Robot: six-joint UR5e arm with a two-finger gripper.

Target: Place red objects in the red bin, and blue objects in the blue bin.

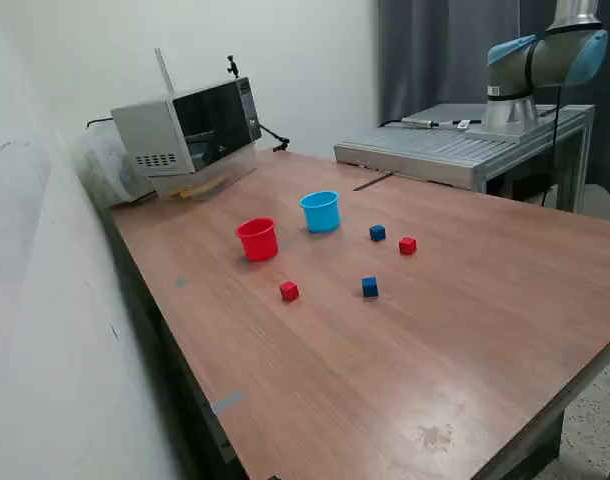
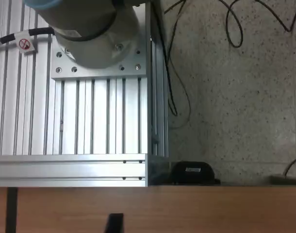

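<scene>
In the exterior view the red bin [image 1: 257,240] and the blue bin [image 1: 321,212] stand upright side by side on the wooden table [image 1: 465,340]. One red cube [image 1: 289,291] lies in front of the red bin, and another [image 1: 407,245] lies toward the exterior view's right. One blue cube [image 1: 377,233] sits beside the blue bin, and a second [image 1: 370,287] is nearer the front. The gripper is out of the exterior view. In the wrist view my gripper [image 2: 207,225] shows only two dark fingertips [image 2: 114,223], wide apart and empty, above the table's edge. No cubes or bins appear there.
A microwave [image 1: 190,125] stands at the table's back corner by the wall. A ribbed aluminium platform [image 1: 455,150] carries the arm's base [image 1: 545,60] behind the table. The wrist view shows that platform [image 2: 90,121], a black box [image 2: 192,172] and cables on the speckled floor [image 2: 235,97].
</scene>
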